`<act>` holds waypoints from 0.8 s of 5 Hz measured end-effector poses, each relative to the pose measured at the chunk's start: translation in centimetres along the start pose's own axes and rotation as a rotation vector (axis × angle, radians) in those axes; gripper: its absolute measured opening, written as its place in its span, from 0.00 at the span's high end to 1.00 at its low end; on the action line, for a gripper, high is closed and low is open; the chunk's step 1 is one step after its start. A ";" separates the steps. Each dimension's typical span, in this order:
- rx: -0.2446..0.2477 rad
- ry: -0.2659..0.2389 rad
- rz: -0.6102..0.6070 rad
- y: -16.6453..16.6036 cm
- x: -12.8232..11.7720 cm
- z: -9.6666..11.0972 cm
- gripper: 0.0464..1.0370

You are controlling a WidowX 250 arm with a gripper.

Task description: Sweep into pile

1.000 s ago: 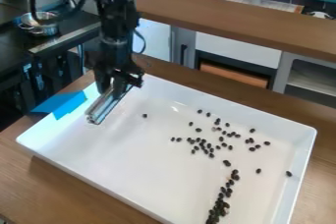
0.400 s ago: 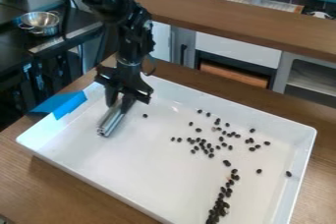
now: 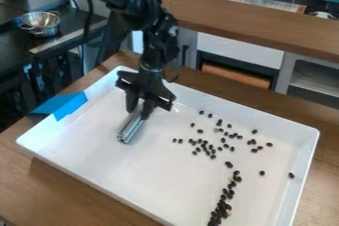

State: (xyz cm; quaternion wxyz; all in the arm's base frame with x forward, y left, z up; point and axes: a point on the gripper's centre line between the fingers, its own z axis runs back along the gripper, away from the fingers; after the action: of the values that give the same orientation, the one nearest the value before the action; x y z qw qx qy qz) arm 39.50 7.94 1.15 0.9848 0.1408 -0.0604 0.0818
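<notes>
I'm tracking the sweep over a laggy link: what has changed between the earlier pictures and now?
The gripper has moved rightward and nearer the camera in the view, carrying the metal bar with it. Nothing was newly grasped or let go. The white tray, the blue tape and the long row of dark beans stayed put.

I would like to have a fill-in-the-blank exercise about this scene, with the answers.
The tray is coloured ____.
The tape on its edge is coloured ____.
In the picture, the dark beans lie to the ____ of the metal bar in the gripper.

Missing words: white; blue; right
</notes>
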 end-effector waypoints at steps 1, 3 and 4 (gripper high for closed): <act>0.004 0.004 -0.005 -1.4 -0.2 -0.1 0.70; 0.004 0.045 -0.004 -4.0 -0.6 0.3 0.70; -0.006 0.058 -0.020 -5.4 -0.7 0.8 0.70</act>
State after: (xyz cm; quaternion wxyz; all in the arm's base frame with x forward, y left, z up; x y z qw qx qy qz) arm 39.69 2.48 0.35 0.9873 0.1361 -0.0305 0.0760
